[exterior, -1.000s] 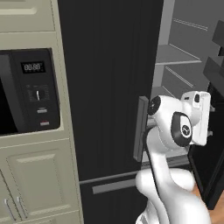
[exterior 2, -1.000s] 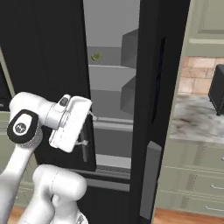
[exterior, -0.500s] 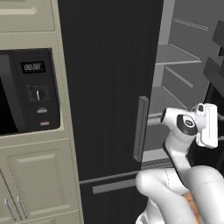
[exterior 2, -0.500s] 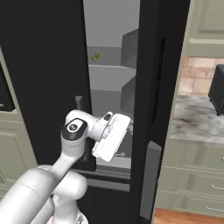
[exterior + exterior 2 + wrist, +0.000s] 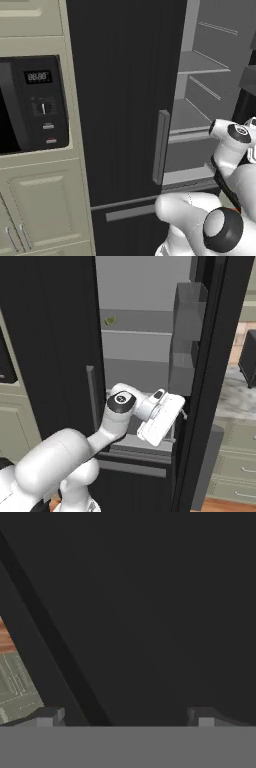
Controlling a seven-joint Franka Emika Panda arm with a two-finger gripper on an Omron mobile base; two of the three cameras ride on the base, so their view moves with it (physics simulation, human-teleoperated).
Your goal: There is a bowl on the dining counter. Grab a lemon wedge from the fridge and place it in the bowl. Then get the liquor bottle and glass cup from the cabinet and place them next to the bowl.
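Your lemon wedge (image 5: 110,320) sits on an upper fridge shelf (image 5: 140,331), near its left end, close to the edge of the closed left door (image 5: 55,341). It's small and green-yellow in the right base view; you can't read its shape beyond a small lump.

The gripper (image 5: 127,714) is well below the wedge and to its right — the hand hangs low in the fridge opening, just beside the open right door (image 5: 210,381). In the right base view you see the white hand body, and the fingers stick out past its right side toward the door.

Pincer is spread wide: in the hand view the two fingertips (image 5: 47,716) stand far apart at the bottom edge, nothing between them. That camera faces a dark flat surface with a black diagonal strip; a sliver of wood floor and pale cabinet front shows at the left edge.

In the left base view the wrist is cut off at the right edge. The microwave (image 5: 32,102) sits left of the fridge. A clear bin (image 5: 189,306) hangs on the inside of the open door.
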